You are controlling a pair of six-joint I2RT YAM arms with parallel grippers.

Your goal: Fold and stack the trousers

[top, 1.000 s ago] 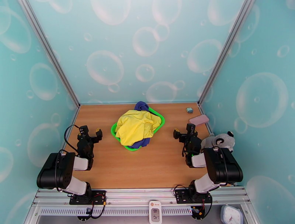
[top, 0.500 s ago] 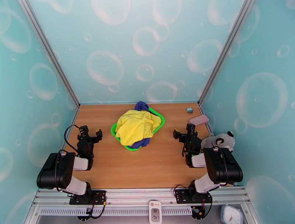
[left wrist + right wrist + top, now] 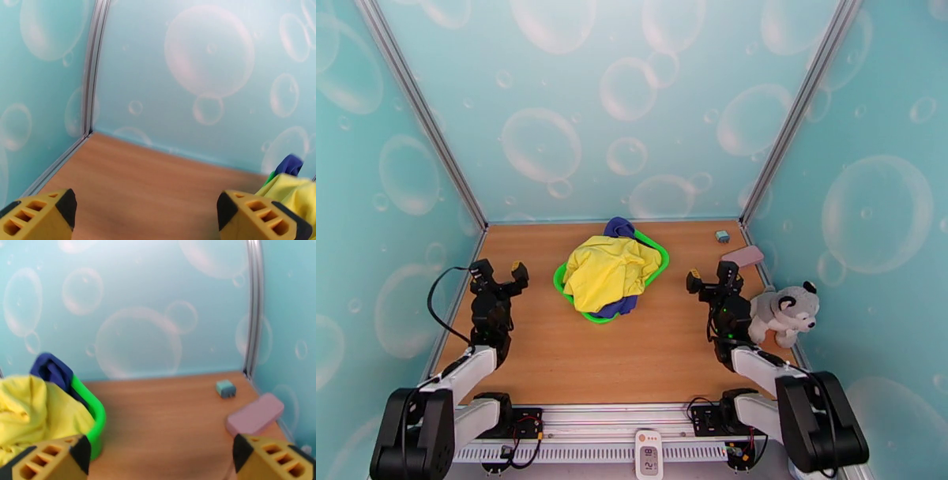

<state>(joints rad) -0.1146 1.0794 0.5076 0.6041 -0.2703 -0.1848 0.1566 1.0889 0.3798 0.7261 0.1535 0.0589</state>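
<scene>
Hovering spread, empty: my left claw (image 3: 499,272) and right claw (image 3: 710,276) flank yellow trousers (image 3: 607,272), bunched in green basket (image 3: 662,258) on desk (image 3: 632,355); right claw looks nearer.

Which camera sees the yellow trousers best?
The top camera looks down on the whole heap of yellow trousers, piled in the green basket. The right wrist camera catches a part at its left edge; the left wrist camera, a scrap at its right edge.
</scene>
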